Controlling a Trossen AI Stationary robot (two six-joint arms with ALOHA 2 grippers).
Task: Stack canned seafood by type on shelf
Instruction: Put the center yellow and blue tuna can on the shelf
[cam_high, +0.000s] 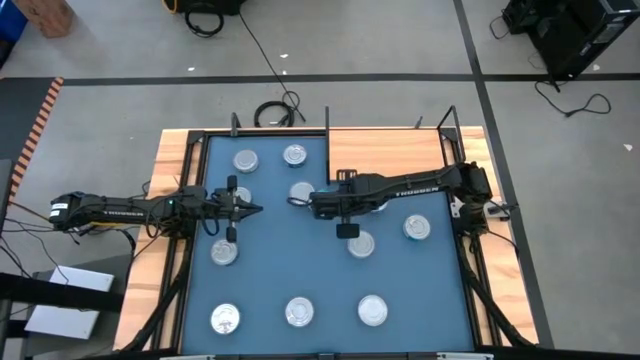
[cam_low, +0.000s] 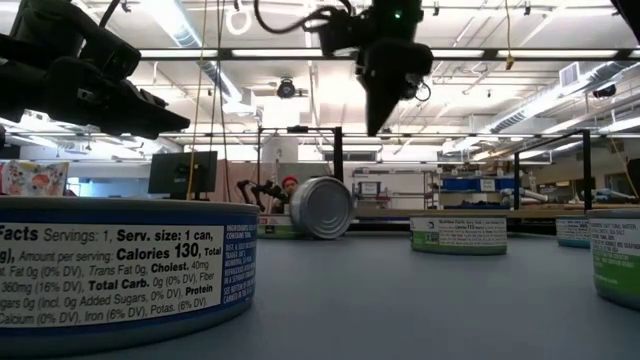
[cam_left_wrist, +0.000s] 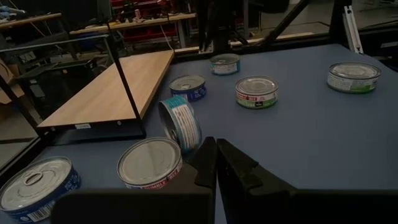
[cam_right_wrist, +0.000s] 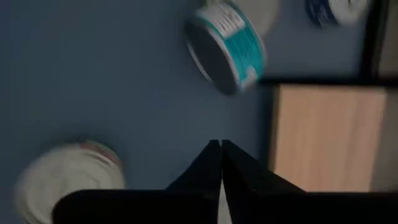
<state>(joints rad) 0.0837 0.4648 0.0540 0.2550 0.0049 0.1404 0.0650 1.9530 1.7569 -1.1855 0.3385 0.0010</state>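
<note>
On the blue mat (cam_high: 330, 280) tins (cam_high: 372, 310) lie scattered, wooden shelf (cam_high: 400, 150) bare, both tools pressed together

Small round tins (cam_high: 372, 310) with shiny lids lie spread out flat on the blue mat. One tin (cam_left_wrist: 180, 123) stands on its edge. The light wooden shelf (cam_left_wrist: 112, 90) is bare.

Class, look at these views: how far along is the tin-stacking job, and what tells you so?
Done: nothing; the wooden shelf holds no tins. In hand: nothing; the left pincer and right pincer are both shut and hold nothing. Left: everything; the tins sit scattered on the blue mat, and one tin stands on its edge.
</note>
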